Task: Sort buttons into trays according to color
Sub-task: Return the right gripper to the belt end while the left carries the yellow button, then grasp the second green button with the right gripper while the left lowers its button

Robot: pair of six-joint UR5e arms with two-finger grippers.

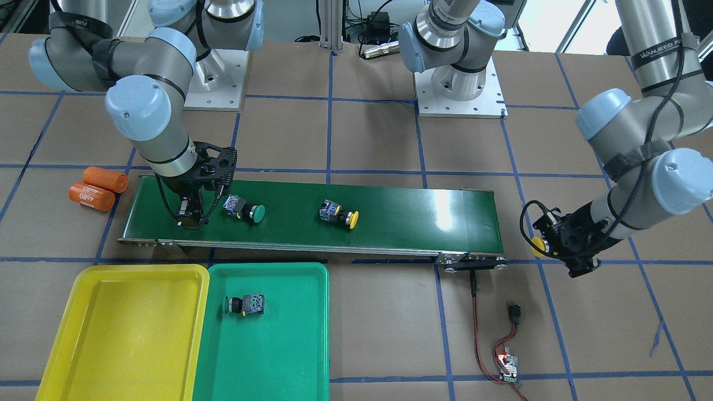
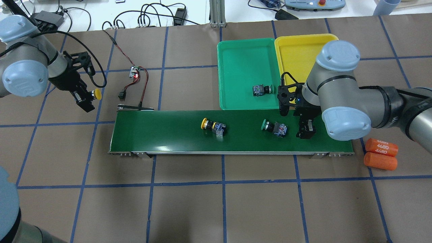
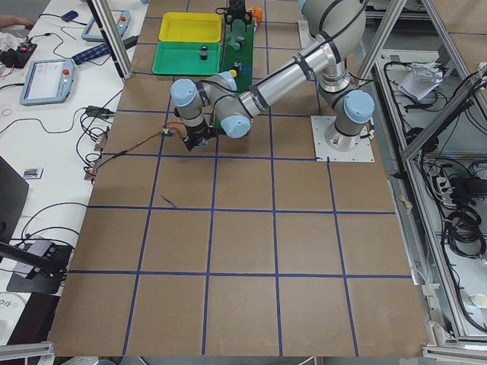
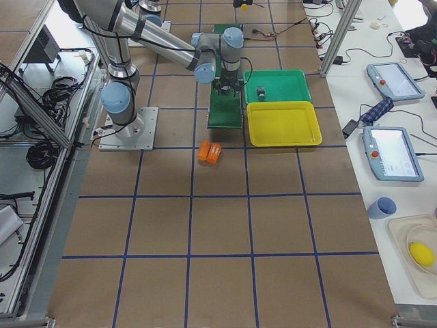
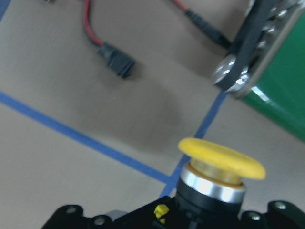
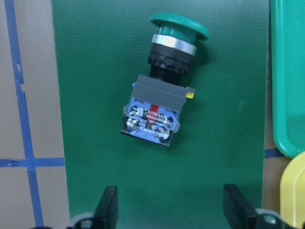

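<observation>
My left gripper (image 2: 88, 98) is shut on a yellow-capped button (image 2: 97, 94), held off the conveyor's end above the table; its cap shows in the lower right part of the left wrist view (image 5: 221, 160). My right gripper (image 2: 305, 130) is open and low over the belt, just short of a green-capped button (image 6: 162, 95) lying on its side. A second yellow button (image 2: 213, 125) lies mid-belt. Another green button (image 2: 262, 89) lies in the green tray (image 2: 243, 60). The yellow tray (image 2: 300, 45) beside it holds nothing that I can see; my right arm hides part of it.
The long dark green conveyor belt (image 2: 168, 135) runs across the middle of the table. Two orange cylinders (image 2: 381, 152) lie beyond its right end. A small circuit board with red and black wires (image 2: 135, 72) lies near its left end.
</observation>
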